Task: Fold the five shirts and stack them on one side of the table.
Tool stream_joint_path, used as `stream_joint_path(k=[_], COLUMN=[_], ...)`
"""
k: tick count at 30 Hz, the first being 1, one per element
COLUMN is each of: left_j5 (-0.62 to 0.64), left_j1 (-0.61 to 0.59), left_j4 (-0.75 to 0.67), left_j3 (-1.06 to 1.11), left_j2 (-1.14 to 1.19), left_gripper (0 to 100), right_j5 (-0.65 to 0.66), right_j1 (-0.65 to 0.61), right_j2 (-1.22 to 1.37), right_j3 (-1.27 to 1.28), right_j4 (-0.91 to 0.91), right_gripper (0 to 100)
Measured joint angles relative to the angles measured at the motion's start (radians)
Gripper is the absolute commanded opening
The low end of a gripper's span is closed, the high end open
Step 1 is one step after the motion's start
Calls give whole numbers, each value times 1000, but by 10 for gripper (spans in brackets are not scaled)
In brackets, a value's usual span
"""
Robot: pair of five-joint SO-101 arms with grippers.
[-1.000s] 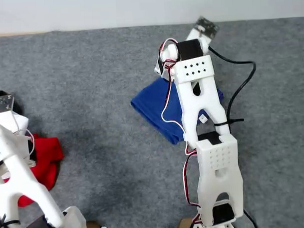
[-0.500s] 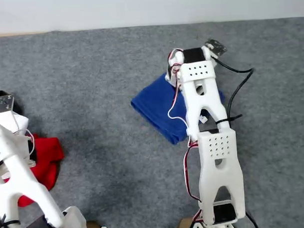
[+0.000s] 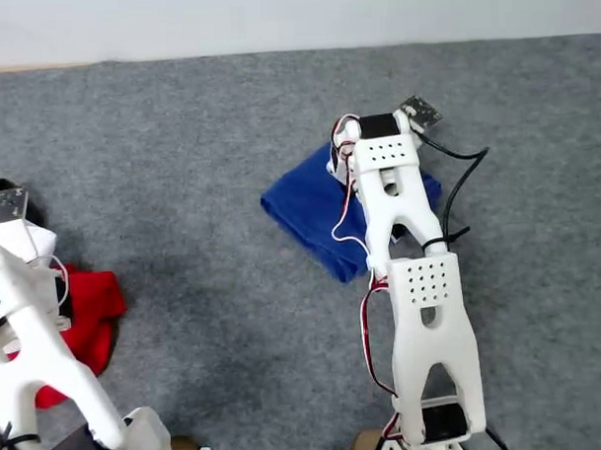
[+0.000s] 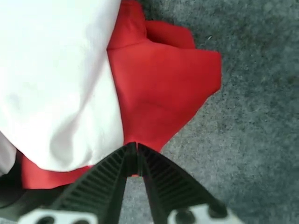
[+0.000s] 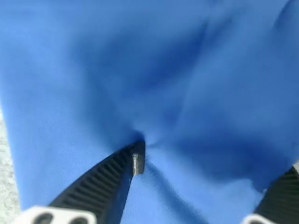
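Note:
A blue shirt (image 3: 305, 210) lies folded on the grey mat near the middle. My right arm (image 3: 393, 182) stands over its right half. In the right wrist view my right gripper (image 5: 210, 175) is open, and one fingertip (image 5: 134, 161) presses a dent into the blue shirt (image 5: 187, 70). At the left edge lies a red shirt (image 3: 91, 311) with a white shirt (image 3: 39, 239) on top. My left arm (image 3: 27, 323) stands above them. My left gripper (image 4: 137, 156) is shut just over the edge of the red shirt (image 4: 159, 88), beside the white shirt (image 4: 51, 79).
A dark cloth (image 3: 1, 186) shows at the far left behind the white shirt. The grey mat (image 3: 179, 130) lies bare between the two arms and along the back. A pale wall runs behind the table's far edge.
My right arm's wrist has drawn back and come down onto the blue shirt. The shirt's left corner has hardly shifted. The left arm has not moved.

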Motion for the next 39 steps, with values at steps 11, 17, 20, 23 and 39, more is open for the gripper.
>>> stream_joint_path(k=[11, 17, 20, 23, 39], left_j5=[0, 0, 0, 0, 0], left_j1=[0, 0, 0, 0, 0], left_j4=[5, 12, 14, 31, 46], left_j3=[0, 0, 0, 0, 0], left_j2=[0, 0, 0, 0, 0], left_gripper=[6, 6, 6, 6, 6], right_j5=[83, 252, 368, 463, 1045], right_j1=[57, 98, 150, 226, 623], right_j2=[-2, 25, 28, 28, -71], right_j3=[-2, -137, -215, -233, -233], right_j4=[17, 149, 229, 232, 232], right_gripper=[8, 8, 8, 8, 8])
